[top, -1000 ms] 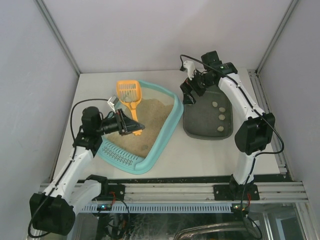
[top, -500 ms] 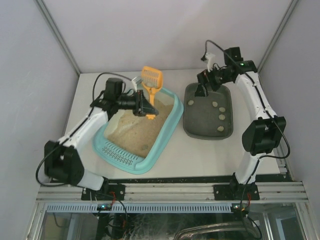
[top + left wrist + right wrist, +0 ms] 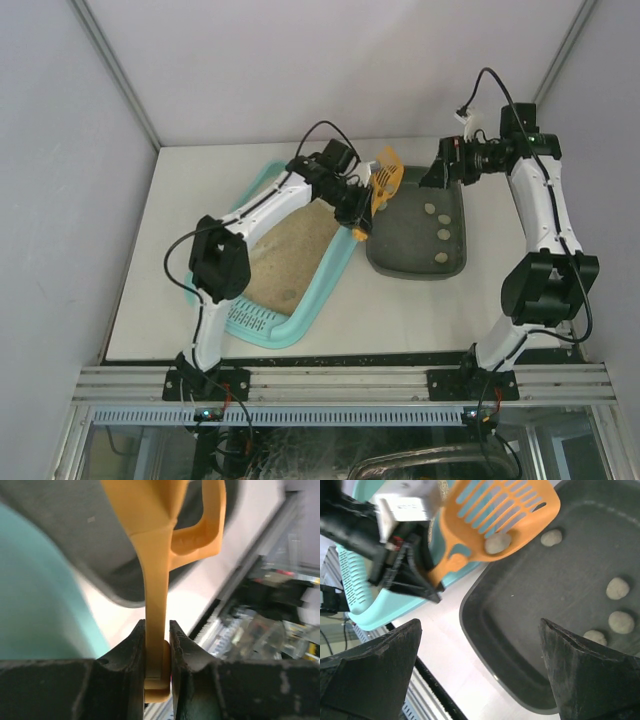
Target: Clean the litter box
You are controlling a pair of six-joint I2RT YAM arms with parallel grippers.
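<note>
The left hand is clamped on the handle of the orange scoop, above the near edges of the litter box, at centre-left of the top view, and the grey tray just beside it on the right. The right hand is spread wide at the tray's upper edge. White surface shows below both, and pale walls close three sides.

The top external camera sits high behind the arm bases and looks down on the whole desk. The left wrist camera looks along the left hand at very close range, with the orange scoop filling its middle. The right wrist camera looks down from farther off onto the dark grey tray. Scoop and tray appear in all three views.
</note>
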